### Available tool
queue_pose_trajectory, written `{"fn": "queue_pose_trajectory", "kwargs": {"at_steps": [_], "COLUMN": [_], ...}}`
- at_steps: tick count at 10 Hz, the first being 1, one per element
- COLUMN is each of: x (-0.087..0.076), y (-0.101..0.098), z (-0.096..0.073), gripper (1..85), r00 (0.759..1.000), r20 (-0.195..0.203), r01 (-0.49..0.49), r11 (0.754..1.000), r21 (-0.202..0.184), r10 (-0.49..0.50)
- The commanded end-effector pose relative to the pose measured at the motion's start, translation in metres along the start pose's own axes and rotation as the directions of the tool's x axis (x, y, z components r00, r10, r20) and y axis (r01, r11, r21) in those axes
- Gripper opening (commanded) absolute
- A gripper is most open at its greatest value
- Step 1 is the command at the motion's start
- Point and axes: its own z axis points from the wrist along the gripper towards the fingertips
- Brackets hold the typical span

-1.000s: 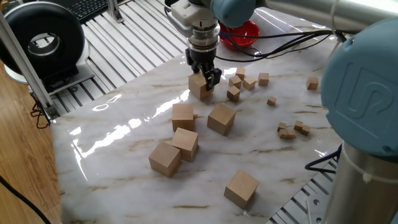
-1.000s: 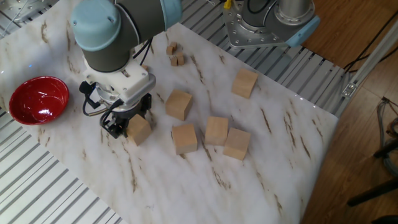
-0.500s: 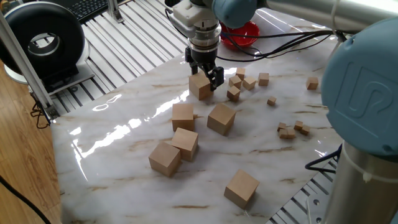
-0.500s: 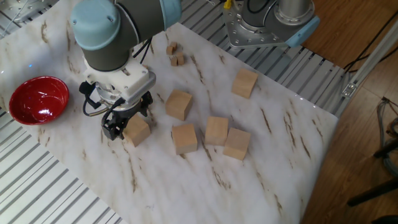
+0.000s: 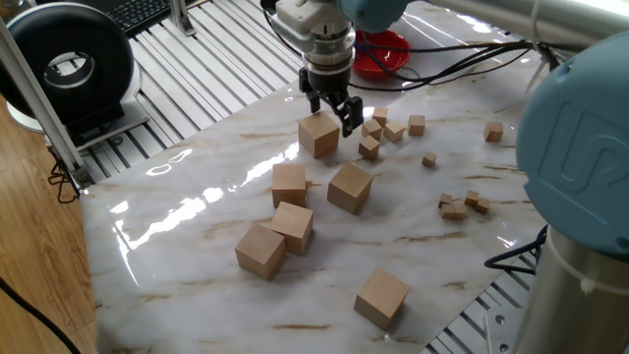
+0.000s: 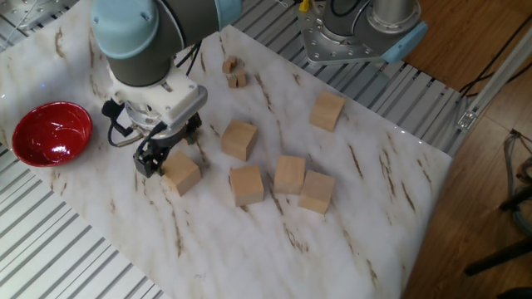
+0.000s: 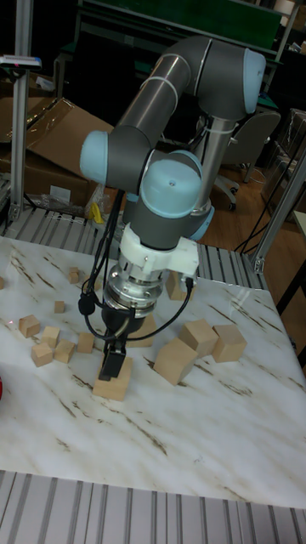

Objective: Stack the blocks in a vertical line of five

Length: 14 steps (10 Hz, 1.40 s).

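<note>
Several blocks lie singly on the marble table [image 5: 197, 246], none stacked. One block [image 5: 318, 135] [image 6: 182, 174] [image 7: 112, 384] rests at the far side. My gripper [image 5: 331, 112] [image 6: 169, 149] [image 7: 113, 361] hangs open just above it, fingers spread over its top edges without holding it. Nearer the middle lie a block [image 5: 350, 187] [image 6: 239, 139], a block [image 5: 289, 184] [image 6: 247, 184], and two touching blocks [image 5: 293, 225] [image 5: 260, 250]. Another block [image 5: 381, 297] [image 6: 328, 110] sits alone near the table's edge.
Tiny wooden cubes [image 5: 378, 128] cluster just right of the gripper, with more [image 5: 457, 205] scattered further out. A red bowl [image 5: 378, 54] [image 6: 50, 133] stands behind the gripper. Ribbed metal rails [image 5: 216, 69] border the table.
The gripper has risen off the far block and shifted slightly right. The block stays on the table, let go.
</note>
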Motion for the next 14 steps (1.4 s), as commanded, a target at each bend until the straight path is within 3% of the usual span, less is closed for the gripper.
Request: {"fn": "queue_pose_trajectory", "kwargs": {"at_steps": [1,2,5,7,8,9,10,11,13,14], "x": [0.010,0.018,0.006,-0.016,-0.034,-0.061,-0.081,-0.098,-0.102,-0.106], "y": [0.019,0.029,0.059,0.076,0.080,0.080,0.081,0.080,0.087,0.092], "z": [-0.029,-0.039,-0.067,-0.073,-0.068,-0.058,-0.050,-0.046,-0.041,-0.041], "gripper": [85.0,85.0,85.0,85.0,85.0,85.0,85.0,85.0,85.0,85.0], "r00": [1.000,0.997,0.996,0.995,0.994,0.988,0.983,0.982,0.995,0.996], "r20": [-0.029,-0.070,-0.069,-0.020,0.024,0.093,0.136,0.153,0.096,0.091], "r01": [-0.007,-0.015,-0.062,-0.098,-0.108,-0.118,-0.119,-0.114,-0.039,-0.011], "r11": [0.999,0.999,0.996,0.993,0.993,0.993,0.993,0.993,0.998,0.998], "r21": [-0.035,-0.052,-0.071,-0.072,-0.057,-0.032,-0.018,0.008,0.048,0.054], "r10": [0.006,0.012,0.058,0.097,0.109,0.120,0.120,0.112,0.035,0.006]}}
